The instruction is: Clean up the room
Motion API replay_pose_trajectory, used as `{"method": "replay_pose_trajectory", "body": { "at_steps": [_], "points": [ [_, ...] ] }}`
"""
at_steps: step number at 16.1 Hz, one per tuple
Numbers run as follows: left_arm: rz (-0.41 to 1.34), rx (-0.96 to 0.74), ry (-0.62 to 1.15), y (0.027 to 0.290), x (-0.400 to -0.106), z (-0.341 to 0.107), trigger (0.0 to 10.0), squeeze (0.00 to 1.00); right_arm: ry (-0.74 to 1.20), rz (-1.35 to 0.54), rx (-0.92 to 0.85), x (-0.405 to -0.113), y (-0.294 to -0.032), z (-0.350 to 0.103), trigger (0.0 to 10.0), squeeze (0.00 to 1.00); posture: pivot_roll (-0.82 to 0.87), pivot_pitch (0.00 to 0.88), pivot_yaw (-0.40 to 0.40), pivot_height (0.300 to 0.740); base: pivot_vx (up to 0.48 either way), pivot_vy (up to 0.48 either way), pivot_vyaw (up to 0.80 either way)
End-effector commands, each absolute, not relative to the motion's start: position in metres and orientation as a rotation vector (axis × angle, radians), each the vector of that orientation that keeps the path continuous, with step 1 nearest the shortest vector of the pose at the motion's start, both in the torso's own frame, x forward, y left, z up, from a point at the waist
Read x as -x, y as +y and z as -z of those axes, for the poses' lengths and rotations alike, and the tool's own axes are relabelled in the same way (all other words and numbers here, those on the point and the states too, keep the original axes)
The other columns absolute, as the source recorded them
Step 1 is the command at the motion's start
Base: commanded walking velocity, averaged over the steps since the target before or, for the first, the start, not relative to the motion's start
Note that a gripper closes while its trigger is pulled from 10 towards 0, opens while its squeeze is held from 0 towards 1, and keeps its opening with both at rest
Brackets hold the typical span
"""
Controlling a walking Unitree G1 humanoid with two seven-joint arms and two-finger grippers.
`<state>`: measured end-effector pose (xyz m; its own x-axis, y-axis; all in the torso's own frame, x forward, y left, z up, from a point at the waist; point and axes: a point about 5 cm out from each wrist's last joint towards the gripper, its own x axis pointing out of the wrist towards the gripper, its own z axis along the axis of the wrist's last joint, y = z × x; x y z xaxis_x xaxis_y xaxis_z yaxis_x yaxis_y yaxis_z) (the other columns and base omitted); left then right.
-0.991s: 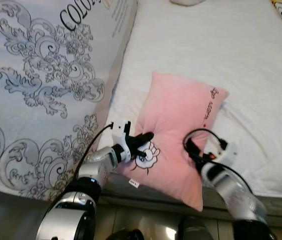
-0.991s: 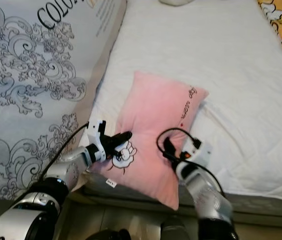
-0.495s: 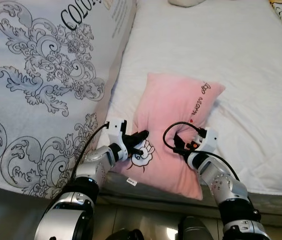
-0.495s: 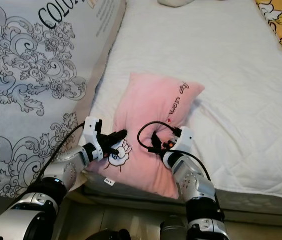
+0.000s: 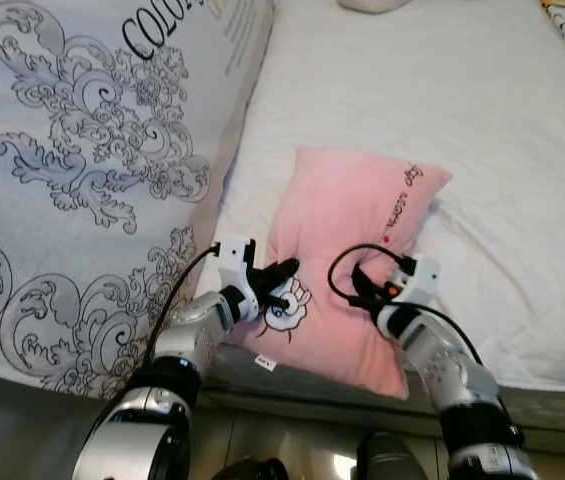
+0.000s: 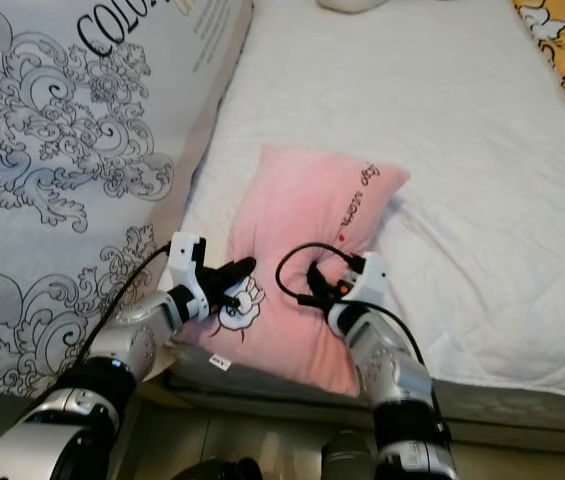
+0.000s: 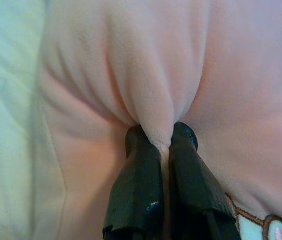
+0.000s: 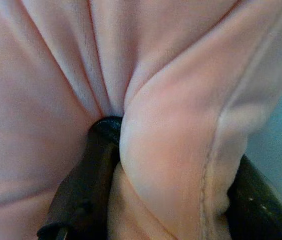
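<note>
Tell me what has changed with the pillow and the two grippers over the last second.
The right gripper swung inward with the pink pillow's right edge and bunched a fold between its fingers. The pillow was squeezed narrower and turned a little on the bed. The left gripper stayed clamped on a fold near the cartoon patch.

Pink pillow (image 5: 347, 225) with cartoon patch and script lettering, lying tilted at white bed's near edge, fabric bunched
</note>
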<state>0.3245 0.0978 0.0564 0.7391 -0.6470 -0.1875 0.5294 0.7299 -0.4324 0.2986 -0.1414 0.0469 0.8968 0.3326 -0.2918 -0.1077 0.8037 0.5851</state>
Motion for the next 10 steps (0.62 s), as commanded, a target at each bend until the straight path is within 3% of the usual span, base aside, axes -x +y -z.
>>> {"method": "replay_pose_trajectory", "body": {
  "at_steps": [1,5,10],
  "points": [
    [0.63,0.34,0.343,0.102,-0.323,-0.054,0.0,0.0,0.414,-0.292,-0.584,-0.295,-0.126,-0.047,0.0,0.0,-0.23,0.065,0.208,0.74,0.0,0.0,0.0],
    [0.609,0.349,0.284,0.108,-0.328,-0.067,0.0,0.0,0.323,-0.284,-0.518,-0.304,-0.131,-0.066,0.0,0.0,-0.24,0.041,0.212,0.74,0.0,0.0,0.0],
    [0.573,0.319,0.14,0.124,-0.348,-0.108,0.0,0.0,0.214,-0.36,-0.483,-0.337,-0.116,-0.105,0.0,0.0,-0.19,0.0,0.187,0.74,0.0,0.0,0.0]
  ]
}}
